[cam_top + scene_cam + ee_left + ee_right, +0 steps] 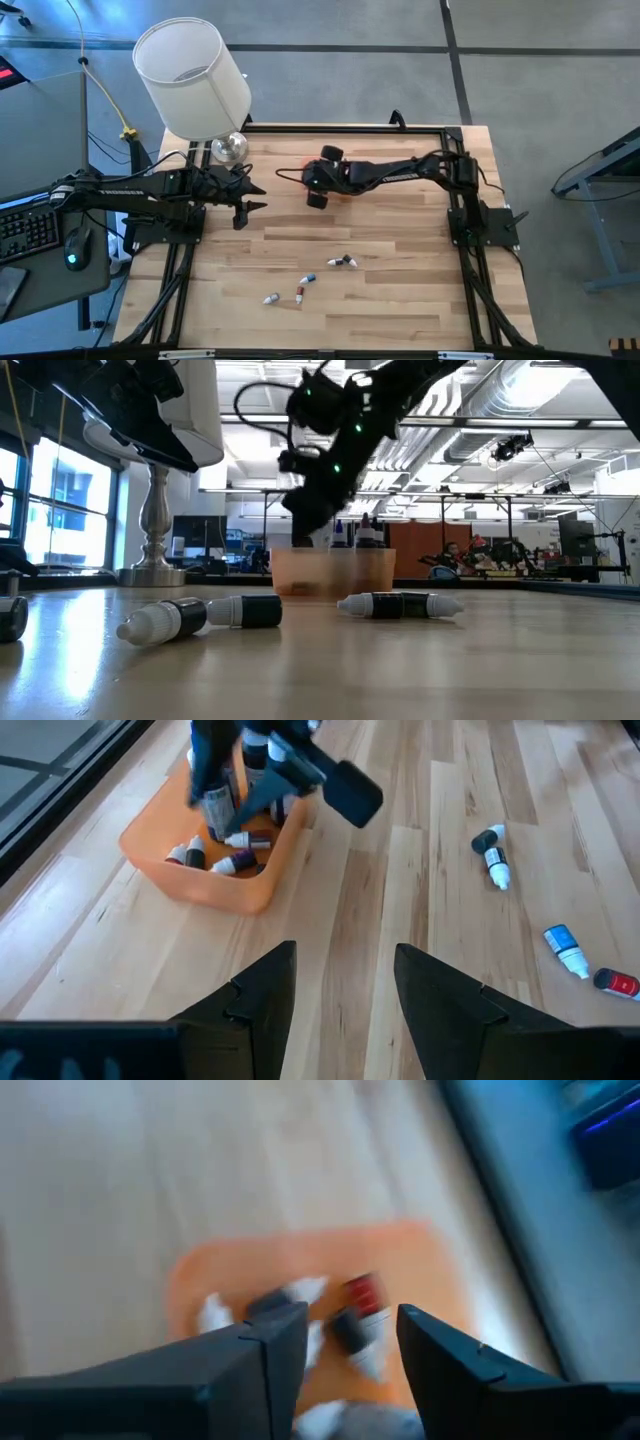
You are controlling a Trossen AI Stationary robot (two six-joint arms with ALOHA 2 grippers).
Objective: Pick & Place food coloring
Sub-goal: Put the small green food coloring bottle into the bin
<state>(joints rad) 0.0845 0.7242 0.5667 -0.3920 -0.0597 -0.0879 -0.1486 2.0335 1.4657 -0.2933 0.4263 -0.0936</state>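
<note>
The right gripper [345,1345] is held directly above the orange tray [205,885] near the far edge of the wooden table [400,300], next to the base of a lamp [192,78]. In the right wrist view its two dark fingers stand parted with a clear gap between them, and nothing is gripped; below the gap a red-bodied bottle [362,1295] and a dark one are seen inside the tray among other white-capped bottles. Several food coloring bottles [225,850] lie in the tray. The left gripper [345,1000] waits over the left part of the table, its fingers apart and empty, pointed toward the tray. Loose bottles remain on the bare wood nearer the front: a dark bottle [492,855], a blue bottle [566,947] and a red bottle [618,982], well apart from the tray. In the low view two dark bottles [400,604] lie on their sides in front of the tray
</note>
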